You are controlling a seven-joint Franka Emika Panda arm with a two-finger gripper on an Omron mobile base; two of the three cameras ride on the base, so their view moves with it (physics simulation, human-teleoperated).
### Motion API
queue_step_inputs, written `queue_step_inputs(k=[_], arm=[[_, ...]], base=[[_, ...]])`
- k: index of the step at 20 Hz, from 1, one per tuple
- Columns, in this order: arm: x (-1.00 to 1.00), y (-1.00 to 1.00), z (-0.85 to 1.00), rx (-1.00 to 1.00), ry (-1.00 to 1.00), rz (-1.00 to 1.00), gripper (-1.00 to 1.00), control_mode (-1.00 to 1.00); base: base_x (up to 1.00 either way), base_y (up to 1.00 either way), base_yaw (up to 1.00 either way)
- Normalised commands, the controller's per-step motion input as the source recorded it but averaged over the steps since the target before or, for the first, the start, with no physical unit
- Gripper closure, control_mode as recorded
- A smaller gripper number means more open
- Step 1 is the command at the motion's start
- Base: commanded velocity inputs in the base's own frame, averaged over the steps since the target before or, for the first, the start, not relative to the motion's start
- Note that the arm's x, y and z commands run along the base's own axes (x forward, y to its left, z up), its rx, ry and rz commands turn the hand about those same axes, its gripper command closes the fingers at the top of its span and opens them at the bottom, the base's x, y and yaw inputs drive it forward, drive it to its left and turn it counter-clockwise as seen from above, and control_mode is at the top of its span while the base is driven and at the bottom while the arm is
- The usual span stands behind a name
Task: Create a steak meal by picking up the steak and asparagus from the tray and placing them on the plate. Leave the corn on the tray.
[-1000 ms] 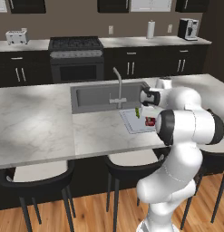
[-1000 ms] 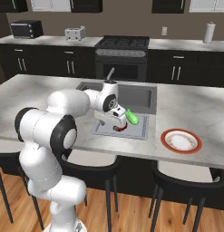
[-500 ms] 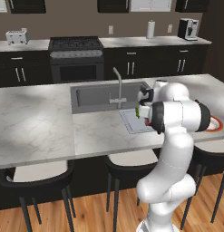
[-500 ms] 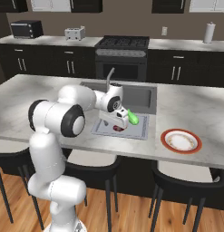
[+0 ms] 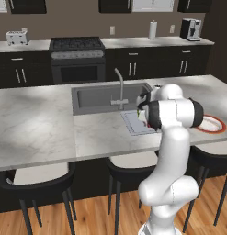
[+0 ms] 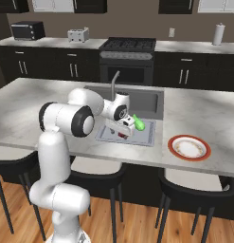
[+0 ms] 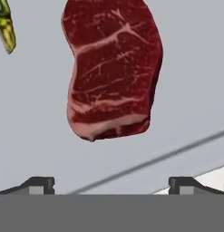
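Note:
The steak [image 7: 113,68], dark red and marbled, lies flat on the pale grey tray [image 7: 190,68] straight ahead of my gripper [image 7: 111,186]. The gripper is open, its fingertips [image 7: 41,183] wide apart and short of the meat, with nothing between them. A slim olive-green tip [image 7: 5,27], apparently the asparagus, pokes in at the upper left. From the right base, the gripper [image 6: 121,129] hovers low over the tray [image 6: 147,138] with the steak [image 6: 122,135] under it and the bright green corn [image 6: 139,124] just to its right. The red-rimmed plate [image 6: 172,142] sits to the right of the tray.
The dark sink basin [image 6: 149,102] and its faucet [image 6: 113,80] lie right behind the tray. The tray's border line [image 7: 177,152] runs close to my fingertips. The counter's front edge [image 6: 137,159] and the stools [image 6: 184,182] are below. My own arm [image 5: 172,114] covers part of the tray [image 5: 131,124].
My arm has folded upright, its elbow swinging in above the base. The hand has stayed over the tray and sunk slightly toward the steak. The food has not moved.

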Motion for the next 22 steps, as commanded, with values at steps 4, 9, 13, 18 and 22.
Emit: queue_step_inputs(k=[4,9,13,18,22], arm=[[0.34,0.0,-0.31,0.0,0.0,0.0,-1.0,-1.0],[0.37,-0.07,-0.24,0.01,0.0,0.0,-1.0,-1.0],[0.38,-0.17,-0.15,0.03,0.0,0.0,-1.0,-1.0],[0.35,-0.18,-0.16,0.02,0.0,0.0,-1.0,-1.0],[0.23,-0.19,-0.23,0.01,0.0,0.0,-1.0,-1.0]], base=[[0.0,0.0,0.0],[0.0,0.0,0.0],[0.0,0.0,0.0],[0.0,0.0,0.0],[0.0,0.0,0.0]])
